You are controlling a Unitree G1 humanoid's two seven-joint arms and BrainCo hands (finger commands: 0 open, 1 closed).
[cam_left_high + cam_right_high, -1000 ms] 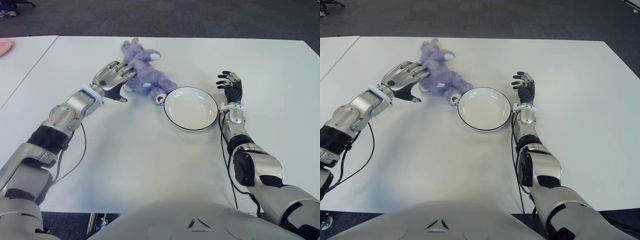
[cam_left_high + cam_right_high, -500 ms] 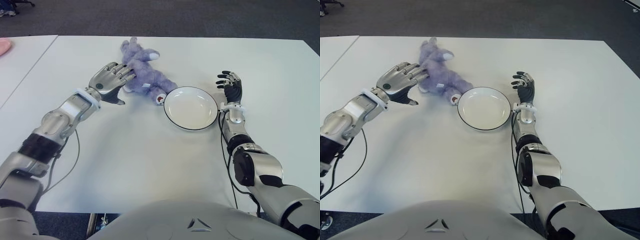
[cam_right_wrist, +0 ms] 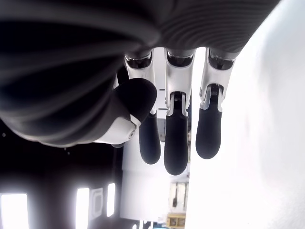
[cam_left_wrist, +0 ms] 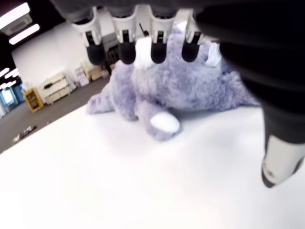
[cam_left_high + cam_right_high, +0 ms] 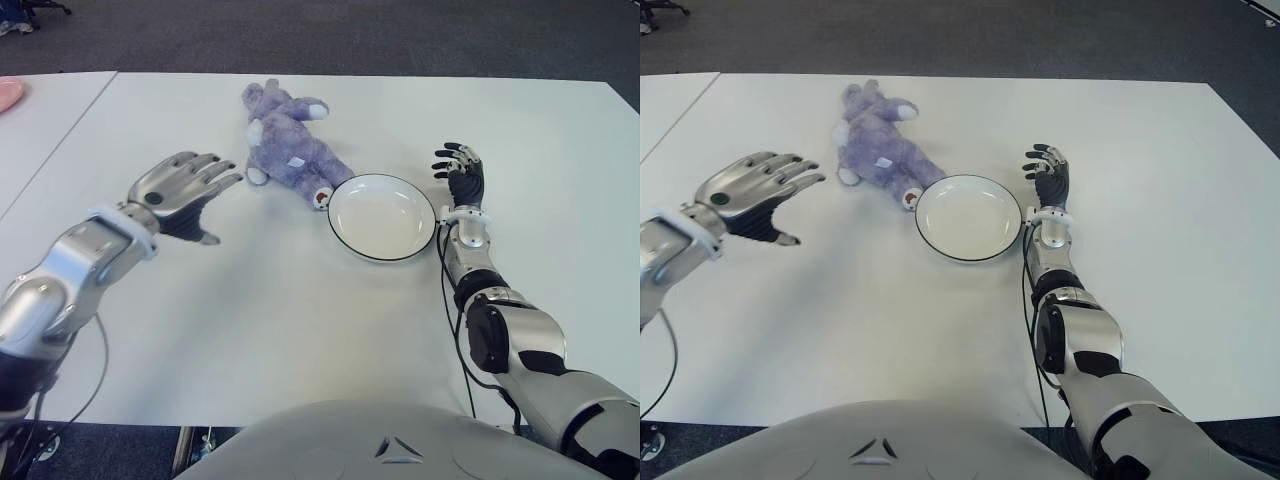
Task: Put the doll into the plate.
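Purple doll [image 5: 291,148] lay on white table [image 5: 300,310], foot touching rim of white plate [image 5: 381,217], not in it. Left hand [image 5: 180,190] hovered left of doll, apart from it, fingers [image 4: 125,40] spread, holding nothing. Right hand [image 5: 461,172] showed just right of plate, fingers [image 3: 175,129] loosely extended, empty.

The left robot hand [image 5: 180,185] is held out forward on a bent arm, palm turned down and inward, its four fingers [image 4: 126,45] stretched out side by side and the thumb spread apart below them, holding nothing. The right robot hand [image 5: 462,170] stands with fingertips pointing away from the body, forearm extended straight ahead, its fingers [image 3: 175,143] loosely curved and empty.
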